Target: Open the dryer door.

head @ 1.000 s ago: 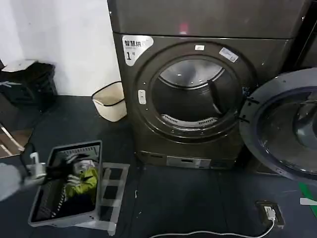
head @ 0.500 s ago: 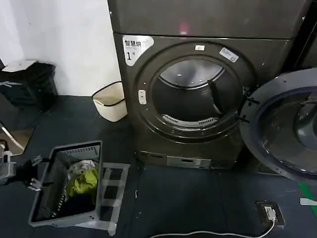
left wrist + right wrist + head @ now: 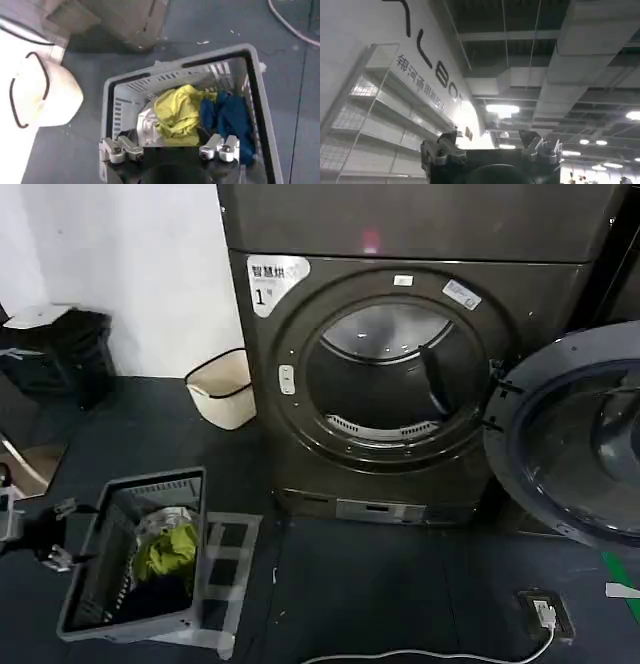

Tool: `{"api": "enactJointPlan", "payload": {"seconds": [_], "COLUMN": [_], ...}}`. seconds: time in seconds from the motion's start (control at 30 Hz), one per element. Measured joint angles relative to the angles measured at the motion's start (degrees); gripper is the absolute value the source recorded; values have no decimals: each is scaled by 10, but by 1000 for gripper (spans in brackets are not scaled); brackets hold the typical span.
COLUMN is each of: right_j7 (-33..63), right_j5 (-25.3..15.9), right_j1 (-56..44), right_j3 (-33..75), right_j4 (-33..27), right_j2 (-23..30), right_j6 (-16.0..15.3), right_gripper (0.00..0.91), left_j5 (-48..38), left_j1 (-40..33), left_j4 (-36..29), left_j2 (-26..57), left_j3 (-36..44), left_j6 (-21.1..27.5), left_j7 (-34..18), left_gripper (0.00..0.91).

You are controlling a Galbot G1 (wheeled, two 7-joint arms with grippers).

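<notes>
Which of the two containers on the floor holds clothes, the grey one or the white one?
The grey slotted basket, beside the left gripper; yellow and blue clothes lie inside. The white bin near the dryer shows no clothes.

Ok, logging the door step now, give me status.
Left gripper open, empty, beside laundry basket. Right gripper open, pointing at ceiling. Dryer door swung fully open, drum of dryer exposed. Nothing blocking.

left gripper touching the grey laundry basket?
Apart. In the head view the left gripper hangs open beside the grey slatted plastic laundry basket, with its fingertips showing over the basket's near rim.
</notes>
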Motion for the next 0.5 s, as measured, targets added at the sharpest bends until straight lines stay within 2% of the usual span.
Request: {"api": "enactJointPlan", "payload": {"seconds": [0.5], "right_j7": [-4], "right_j5": [0], "right_j1": [-11], "right_j3": [11], "right_j4": [-4], "right_j2": [4], "right_j6": [5], "right_gripper": [907], "left_j5": [27], "left_j1": [0], "left_j4": [10], "left_j2": [-10], "left_j3": [-5], "left_j6": [-3], "left_j7": [10], "left_gripper": [907]}}
